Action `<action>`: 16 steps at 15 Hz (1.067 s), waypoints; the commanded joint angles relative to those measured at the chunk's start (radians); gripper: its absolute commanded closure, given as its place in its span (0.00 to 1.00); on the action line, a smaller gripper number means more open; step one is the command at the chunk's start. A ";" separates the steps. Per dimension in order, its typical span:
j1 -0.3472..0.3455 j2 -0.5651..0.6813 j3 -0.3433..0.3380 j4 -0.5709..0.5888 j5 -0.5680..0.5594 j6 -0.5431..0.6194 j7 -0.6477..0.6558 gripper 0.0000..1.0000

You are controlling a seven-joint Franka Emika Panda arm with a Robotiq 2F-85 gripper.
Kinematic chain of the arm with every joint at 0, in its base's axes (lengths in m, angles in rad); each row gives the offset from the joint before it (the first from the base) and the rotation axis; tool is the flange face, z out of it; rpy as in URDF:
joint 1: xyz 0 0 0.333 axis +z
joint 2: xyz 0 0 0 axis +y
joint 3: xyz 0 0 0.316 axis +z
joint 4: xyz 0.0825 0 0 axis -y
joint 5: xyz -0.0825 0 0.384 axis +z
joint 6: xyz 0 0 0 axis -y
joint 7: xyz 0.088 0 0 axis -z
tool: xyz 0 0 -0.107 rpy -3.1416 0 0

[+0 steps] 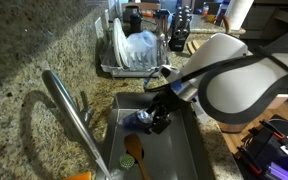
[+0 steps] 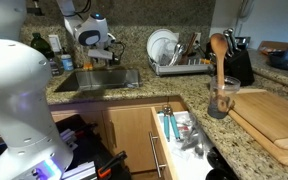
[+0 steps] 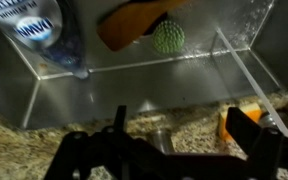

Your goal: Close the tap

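Tap (image 1: 72,112) rises at the sink's (image 1: 182,150) back edge, lever at its base. Gripper (image 1: 160,118) hangs over the sink's middle; it's open and empty. Approach step, I'd judge: next it must reach that lever.

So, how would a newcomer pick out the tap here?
Find the granite counter and the steel sink set in it. The tap rises at the sink's edge: one long, bare silver spout, unlike the dish rack holding plates.

The arm (image 1: 239,70) bends downward, gripper (image 1: 160,120) low (jaws apart).
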 commanded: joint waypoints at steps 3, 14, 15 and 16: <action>-0.097 0.093 0.113 0.127 0.075 0.010 -0.139 0.00; -0.310 0.312 0.361 0.418 0.169 0.025 -0.418 0.00; -0.309 0.317 0.357 0.419 0.168 0.025 -0.418 0.00; -0.308 0.316 0.357 0.415 0.168 0.025 -0.417 0.00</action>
